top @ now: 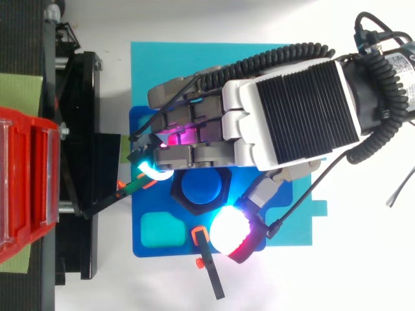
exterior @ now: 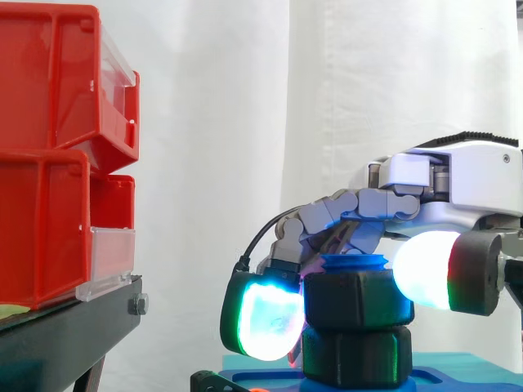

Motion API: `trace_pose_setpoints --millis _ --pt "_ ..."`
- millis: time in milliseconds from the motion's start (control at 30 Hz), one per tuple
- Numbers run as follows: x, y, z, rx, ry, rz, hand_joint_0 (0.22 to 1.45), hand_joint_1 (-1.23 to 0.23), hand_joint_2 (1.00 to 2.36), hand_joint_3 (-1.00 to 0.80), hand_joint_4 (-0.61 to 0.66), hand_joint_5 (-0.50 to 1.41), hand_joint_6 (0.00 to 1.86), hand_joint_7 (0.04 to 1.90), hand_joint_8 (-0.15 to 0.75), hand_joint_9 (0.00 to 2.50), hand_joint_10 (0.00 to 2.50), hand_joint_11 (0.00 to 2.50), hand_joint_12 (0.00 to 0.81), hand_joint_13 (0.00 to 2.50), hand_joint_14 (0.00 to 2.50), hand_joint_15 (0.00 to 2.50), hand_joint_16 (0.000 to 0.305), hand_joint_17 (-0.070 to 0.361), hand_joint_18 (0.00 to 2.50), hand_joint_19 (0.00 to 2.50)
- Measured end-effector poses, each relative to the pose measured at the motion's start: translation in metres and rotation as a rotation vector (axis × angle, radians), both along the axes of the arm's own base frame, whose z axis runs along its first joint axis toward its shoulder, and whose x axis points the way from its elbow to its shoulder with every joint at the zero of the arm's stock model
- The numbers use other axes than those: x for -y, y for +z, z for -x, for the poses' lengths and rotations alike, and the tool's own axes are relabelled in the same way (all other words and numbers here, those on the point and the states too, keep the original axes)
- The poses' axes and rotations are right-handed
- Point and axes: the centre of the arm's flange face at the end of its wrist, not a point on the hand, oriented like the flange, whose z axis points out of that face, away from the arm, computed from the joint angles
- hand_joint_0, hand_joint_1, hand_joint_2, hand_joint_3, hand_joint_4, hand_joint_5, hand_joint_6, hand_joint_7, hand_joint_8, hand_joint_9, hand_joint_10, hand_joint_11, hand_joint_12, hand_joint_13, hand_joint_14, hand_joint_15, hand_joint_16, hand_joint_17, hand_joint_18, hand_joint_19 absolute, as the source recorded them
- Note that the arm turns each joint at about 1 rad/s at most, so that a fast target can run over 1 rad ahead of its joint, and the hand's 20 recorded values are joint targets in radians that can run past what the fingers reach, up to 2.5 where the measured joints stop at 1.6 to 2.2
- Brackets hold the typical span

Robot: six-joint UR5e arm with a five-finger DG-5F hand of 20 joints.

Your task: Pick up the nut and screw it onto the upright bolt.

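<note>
Side view, nearest first: the thumb's pad (exterior: pixel 421 269), glowing white, presses against the right flank of the black hex nut (exterior: pixel 355 300). Off the opposite flank a finger pad (exterior: pixel 265 318), lit white and cyan-green, stands low, not yet pressing on it. So the hand (top: pixel 292 110) is curled around the nut, not yet pinching it between thumb and fingers. The nut sits over the blue bolt (exterior: pixel 353 263), whose top pokes out above it. Under the nut lies a second black hex piece (exterior: pixel 355 358); whether the two touch I cannot tell. Bolt and pieces rise from a blue fixture plate (top: pixel 178 245), with a black clamp (top: pixel 209 262) at its near edge.

Judging by its ribbed, matte look, the nut is printed plastic: light, stiff, not fragile, and rough enough not to slip. Its flat sides are the place to hold, on opposite faces. It is squat rather than long, and its bore stands vertical, in line with the bolt, which points straight up. In the top view the hexagon rings the bolt's round blue end squarely. The nut looks level, so a turn about that vertical axis should thread it down cleanly.

Further back and to the left stand the red bins (exterior: pixel 49 163) on the black stand (exterior: pixel 65 327), with the white curtain (exterior: pixel 245 122) behind all.
</note>
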Motion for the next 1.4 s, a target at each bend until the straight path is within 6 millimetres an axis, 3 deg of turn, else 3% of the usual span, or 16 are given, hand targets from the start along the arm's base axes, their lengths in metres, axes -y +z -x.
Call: trace_pose_setpoints --millis 433,900,1400 --pt "0.006 0.0 0.001 0.0 0.003 0.001 0.46 -0.18 1.0 -0.5 0.2 -0.02 0.5 1.24 0.211 0.99 0.0 0.0 0.179 0.79 0.0 0.0 0.031 0.07 0.49 0.17" --pt "0.011 0.0 0.002 0.0 -0.003 0.001 0.44 -0.18 1.0 -0.5 0.2 0.0 0.5 1.34 0.225 1.02 0.0 0.0 0.191 0.83 0.0 0.0 0.034 0.077 0.53 0.18" --pt "0.018 0.0 0.003 0.0 -0.012 0.001 0.44 -0.19 1.0 -0.5 0.11 0.05 0.5 1.46 0.233 1.1 0.0 0.0 0.177 0.9 0.0 0.0 0.033 0.074 0.6 0.19"
